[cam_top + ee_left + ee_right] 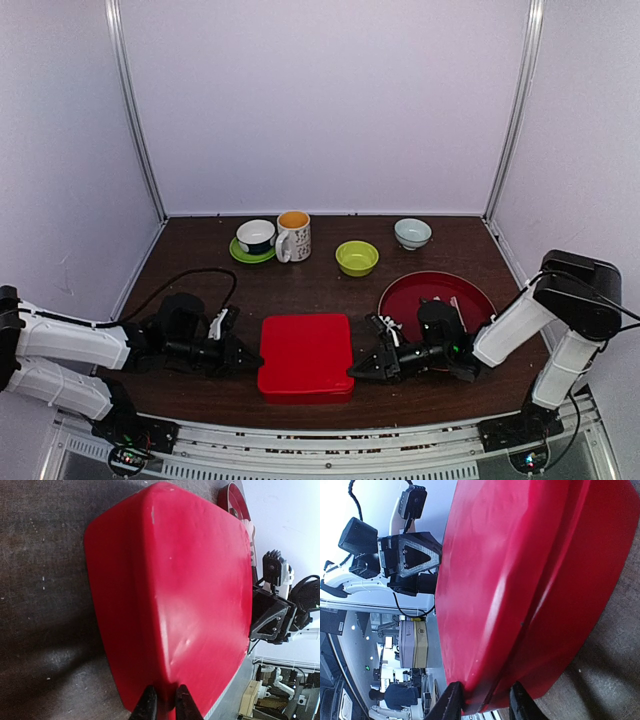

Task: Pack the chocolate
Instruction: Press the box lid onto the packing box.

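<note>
A closed red box (305,355) lies at the table's near middle; its lid fills the left wrist view (175,590) and the right wrist view (520,570). My left gripper (245,357) is at the box's left edge, its jaws (166,705) pinched narrowly on the lid's rim. My right gripper (358,370) is at the box's right edge, its jaws (485,702) closed over the seam of lid and base. The chocolate is hidden; none shows in any view.
A red plate (458,290) lies right of the box, partly under my right arm. At the back stand a cup on a green saucer (256,237), a mug (294,236), a green bowl (357,258) and a pale blue bowl (412,233).
</note>
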Controlling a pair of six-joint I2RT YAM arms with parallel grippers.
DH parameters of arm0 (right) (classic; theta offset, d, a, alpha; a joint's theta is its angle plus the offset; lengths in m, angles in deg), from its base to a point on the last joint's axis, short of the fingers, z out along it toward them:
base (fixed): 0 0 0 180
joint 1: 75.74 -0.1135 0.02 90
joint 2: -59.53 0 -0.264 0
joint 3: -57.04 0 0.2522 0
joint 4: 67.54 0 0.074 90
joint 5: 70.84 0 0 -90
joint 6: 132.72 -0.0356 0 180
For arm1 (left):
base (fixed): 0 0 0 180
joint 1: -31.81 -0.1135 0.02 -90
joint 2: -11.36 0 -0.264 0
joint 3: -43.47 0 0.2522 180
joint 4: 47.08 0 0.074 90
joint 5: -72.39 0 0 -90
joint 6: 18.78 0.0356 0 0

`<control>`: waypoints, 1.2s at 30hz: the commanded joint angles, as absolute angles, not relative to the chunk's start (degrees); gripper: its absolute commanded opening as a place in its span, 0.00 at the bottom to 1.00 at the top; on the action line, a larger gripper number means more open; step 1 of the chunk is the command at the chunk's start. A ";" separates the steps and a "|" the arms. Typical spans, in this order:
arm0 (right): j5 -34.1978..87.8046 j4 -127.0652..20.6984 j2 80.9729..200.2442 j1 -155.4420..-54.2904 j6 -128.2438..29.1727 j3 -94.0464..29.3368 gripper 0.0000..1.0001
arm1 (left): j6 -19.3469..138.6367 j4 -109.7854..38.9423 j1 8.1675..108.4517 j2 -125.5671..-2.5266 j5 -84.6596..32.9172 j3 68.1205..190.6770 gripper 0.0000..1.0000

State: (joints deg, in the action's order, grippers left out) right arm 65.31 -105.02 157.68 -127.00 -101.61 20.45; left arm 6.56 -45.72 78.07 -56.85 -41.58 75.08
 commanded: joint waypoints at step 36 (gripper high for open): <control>54.34 -68.53 146.91 -124.09 -83.14 7.55 0.68 | 16.40 -28.78 77.24 -47.40 -28.36 84.87 0.45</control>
